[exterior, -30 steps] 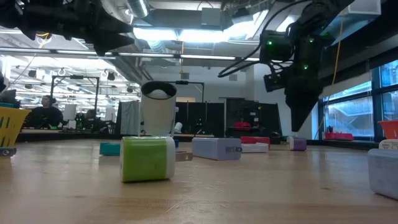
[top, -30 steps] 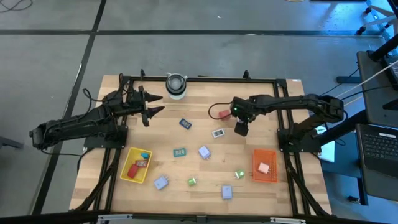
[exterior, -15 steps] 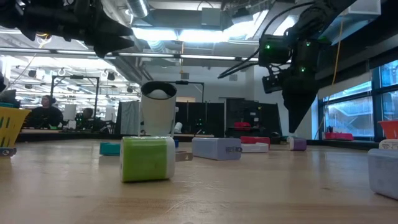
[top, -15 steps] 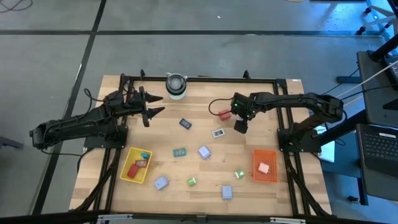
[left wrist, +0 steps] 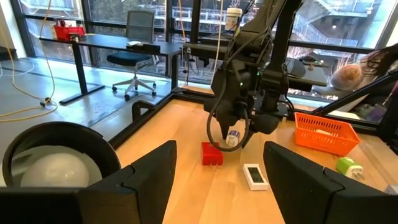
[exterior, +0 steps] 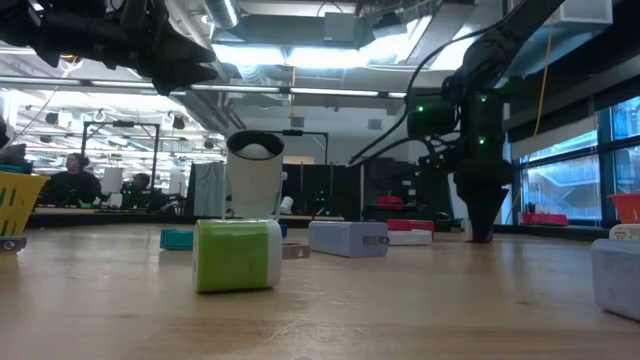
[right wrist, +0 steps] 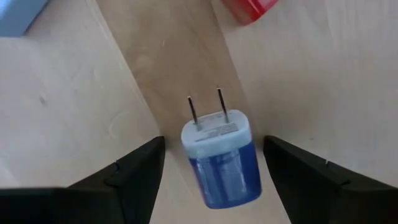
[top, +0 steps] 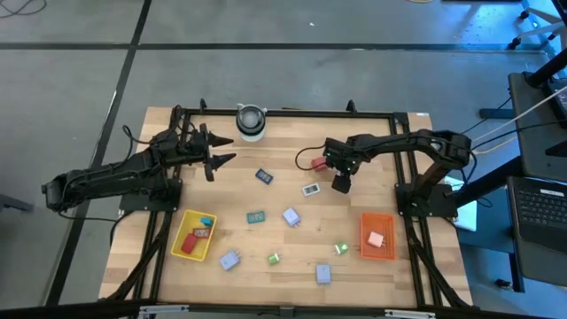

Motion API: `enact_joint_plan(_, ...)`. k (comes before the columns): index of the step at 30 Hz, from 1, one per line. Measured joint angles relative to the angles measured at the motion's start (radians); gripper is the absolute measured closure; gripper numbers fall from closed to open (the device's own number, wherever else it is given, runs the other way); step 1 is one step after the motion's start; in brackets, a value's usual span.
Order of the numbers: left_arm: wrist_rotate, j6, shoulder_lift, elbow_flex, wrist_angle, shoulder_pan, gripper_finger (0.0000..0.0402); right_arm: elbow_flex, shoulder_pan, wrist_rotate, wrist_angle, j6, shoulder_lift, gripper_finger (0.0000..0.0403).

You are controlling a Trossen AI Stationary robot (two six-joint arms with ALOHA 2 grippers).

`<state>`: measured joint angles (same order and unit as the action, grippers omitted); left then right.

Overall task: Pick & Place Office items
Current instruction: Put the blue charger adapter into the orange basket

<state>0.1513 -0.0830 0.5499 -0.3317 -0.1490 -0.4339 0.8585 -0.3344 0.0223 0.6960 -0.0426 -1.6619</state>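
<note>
1. Office items were the business of the moment, and one of them, a small blue wall plug (right wrist: 222, 158) with two prongs, lay on the wood squarely between the spread fingers of the right gripper (top: 341, 183), which had come low over it near the middle of the table (top: 283, 151); the fingers stood on either side and did not appear to touch it.
2. A red block (top: 318, 163) lay just beside that gripper, toward the far edge, and a white-faced packet (top: 310, 189) just on its other side.
3. Judging by the trays, the sorting looked only begun: the red tray (top: 377, 252) on the right held one pink item (top: 376, 238), and the yellow tray (top: 180, 247) on the left held what looked like two or three small pieces (top: 200, 229).
4. Loose on the table were a dark blue packet (top: 264, 175), a teal packet (top: 256, 216), a lavender block (top: 291, 216), two more lavender blocks (top: 230, 260) and (top: 323, 273) near the front, and two bright green blocks (top: 274, 258) and (top: 340, 249).
5. By that count most of the items were left to place, and the plug seemed the next candidate for a grasp.
6. The left gripper (top: 219, 151) hung with its fingers apart and empty near the far left, just beside the round grey-white cylinder (top: 251, 120), taking no part.
</note>
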Motion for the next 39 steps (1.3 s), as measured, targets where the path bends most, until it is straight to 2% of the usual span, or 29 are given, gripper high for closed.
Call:
enact_joint_plan(13,0.0,0.0,0.0,0.0,0.027,0.0,0.0164,0.001,-0.016,0.0,-0.004,0.032,-0.01,0.0139)
enact_joint_plan(20,0.0,0.0,0.0,0.0,0.027,0.0,0.0164,0.001,-0.018,0.005,-0.007,0.031,-0.011,0.0193)
enact_joint_plan(26,0.0,0.0,0.0,0.0,0.027,0.0,0.0164,0.001,-0.018,0.012,-0.008,0.031,-0.011,0.0271)
enact_joint_plan(39,0.0,0.0,0.0,0.0,0.027,0.0,0.0164,0.001,-0.018,0.016,-0.004,0.028,-0.012,0.0272)
